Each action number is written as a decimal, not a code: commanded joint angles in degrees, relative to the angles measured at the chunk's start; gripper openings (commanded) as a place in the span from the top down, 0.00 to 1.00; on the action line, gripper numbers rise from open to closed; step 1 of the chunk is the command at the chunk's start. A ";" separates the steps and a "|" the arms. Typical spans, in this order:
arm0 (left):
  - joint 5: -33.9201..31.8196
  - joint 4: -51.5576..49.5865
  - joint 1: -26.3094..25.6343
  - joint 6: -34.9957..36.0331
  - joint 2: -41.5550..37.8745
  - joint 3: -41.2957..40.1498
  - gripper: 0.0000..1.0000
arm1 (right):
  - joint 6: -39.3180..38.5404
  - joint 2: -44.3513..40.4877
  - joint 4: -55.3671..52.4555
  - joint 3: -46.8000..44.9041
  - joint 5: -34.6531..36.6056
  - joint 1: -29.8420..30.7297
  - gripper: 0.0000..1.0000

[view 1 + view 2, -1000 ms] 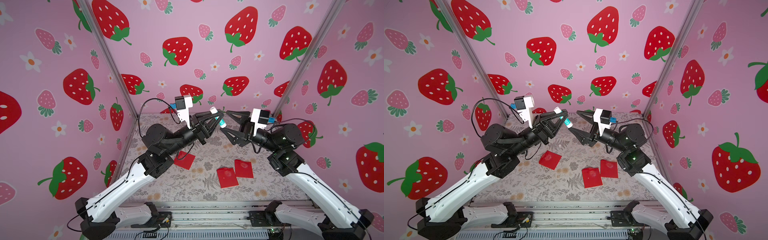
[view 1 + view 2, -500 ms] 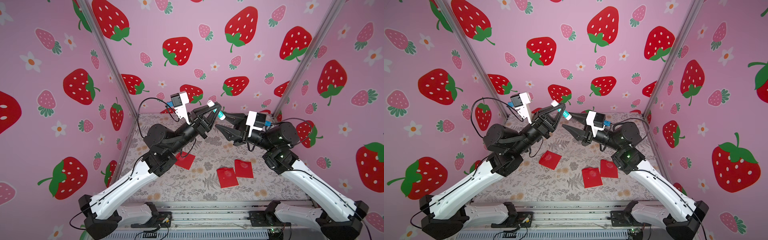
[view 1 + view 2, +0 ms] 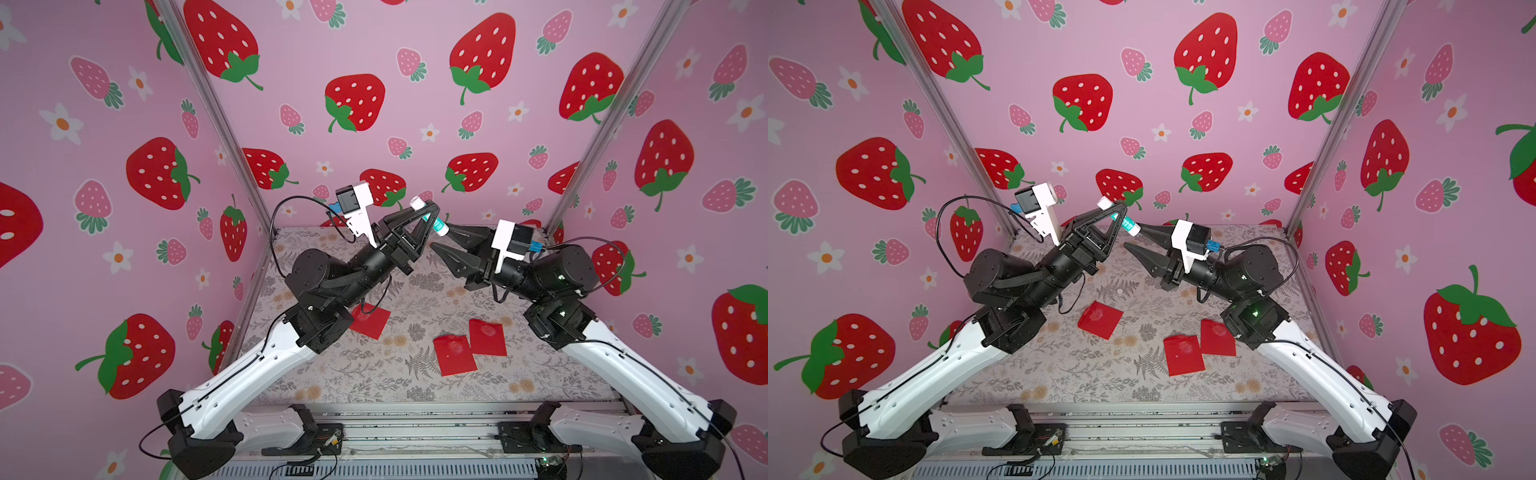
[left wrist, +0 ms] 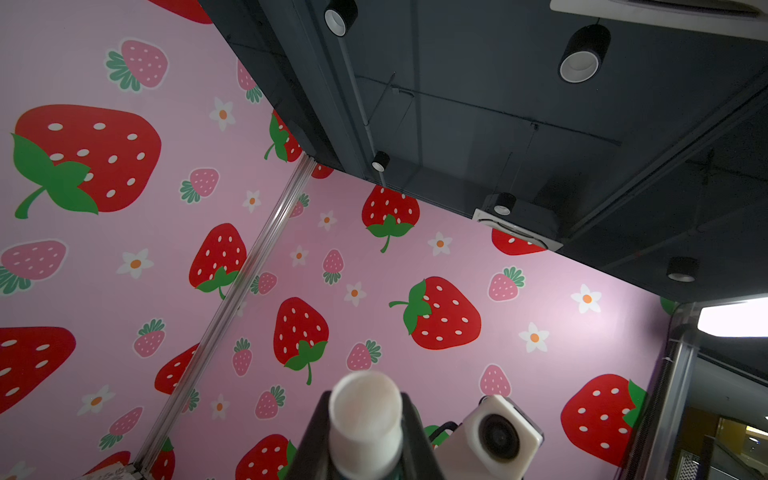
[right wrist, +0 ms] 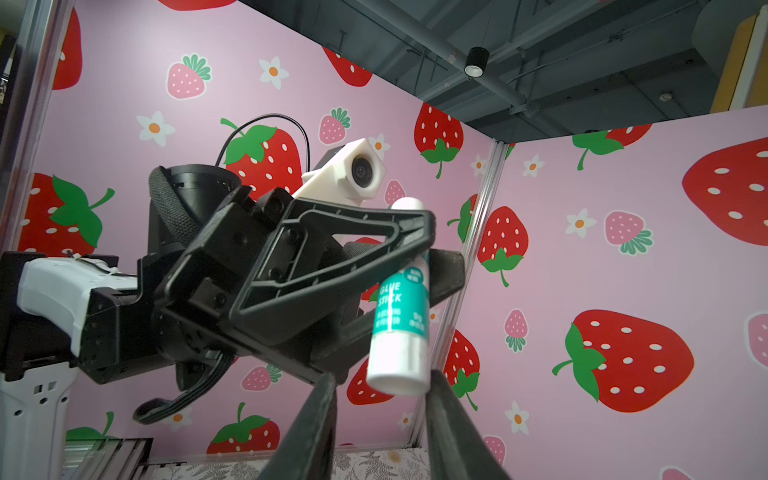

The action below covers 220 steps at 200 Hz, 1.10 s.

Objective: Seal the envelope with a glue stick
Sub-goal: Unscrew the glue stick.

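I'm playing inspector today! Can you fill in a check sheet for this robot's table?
Surface: flowery table, flat.
Job's things: glue stick held up in the air; three red envelopes lying flat on the table.
Clutter: nothing seen.
Tools: left tool shut on the glue stick; right tool open, jaws either side of the stick's label end.
Cables: a black cable loops at the left wrist, another at the right.
Surroundings: pink strawberry walls; metal rail in front.
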 commanded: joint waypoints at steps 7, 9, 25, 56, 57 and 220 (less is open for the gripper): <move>-0.62 2.27 -0.27 0.84 -1.01 0.09 1.00 | 0.62 -0.24 1.90 1.83 1.17 0.48 0.63; -0.68 2.27 -0.19 0.87 -1.01 0.13 1.00 | 0.60 -0.24 1.87 1.94 1.10 0.46 0.64; -0.76 2.36 -0.16 0.85 -1.01 -0.03 1.00 | 0.72 -0.06 1.93 2.04 0.90 0.51 0.64; -0.79 2.50 -0.28 0.95 -1.01 -0.21 1.00 | 0.77 0.04 1.93 2.14 1.25 0.61 0.67; -0.83 2.52 -0.23 0.96 -1.01 -0.21 1.00 | 0.81 0.00 1.90 2.16 1.25 0.61 0.67; 2.75 3.45 -0.28 1.88 -0.27 0.03 1.00 | 7.50 -0.03 -2.39 3.94 3.37 0.74 0.94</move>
